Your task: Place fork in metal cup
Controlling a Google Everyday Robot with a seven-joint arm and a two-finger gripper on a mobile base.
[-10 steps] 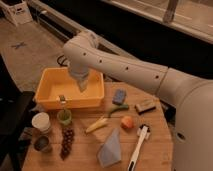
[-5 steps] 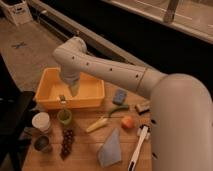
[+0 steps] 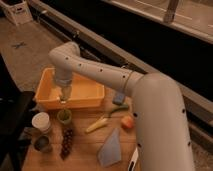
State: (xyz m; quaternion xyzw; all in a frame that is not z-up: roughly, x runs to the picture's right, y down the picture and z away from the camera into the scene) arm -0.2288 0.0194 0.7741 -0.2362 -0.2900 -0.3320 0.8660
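Plainly, the move to come turns on the line from the hand (image 3: pixel 64 95) to the metal cup (image 3: pixel 42 144). The hand hangs at centre left of the frame, over the front wall of the yellow tray (image 3: pixel 47 98). The cup sits well below it and a little to the left, near the lower left corner of the counter (image 3: pixel 87 150). The white cup (image 3: pixel 41 121) stands between the two, just above the metal one. The fork (image 3: pixel 62 102) shows only as a thin pale glint right under the hand. Its long axis looks close to upright, and its lower end drops toward the green cup (image 3: pixel 63 116) directly beneath. I cannot tell whether it stands in that cup. The hand is part open and does not have hold of the fork, though the two run together at that spot. The single arm sweeps in from the lower right and bends at a high elbow in the upper left. Its wrist then drops almost straight down, so the hand points at the counter. My judgement is that the fork must be carried down-left past the white cup with its axis kept upright. The grapes (image 3: pixel 66 142) just right of the metal cup leave little room on that side.
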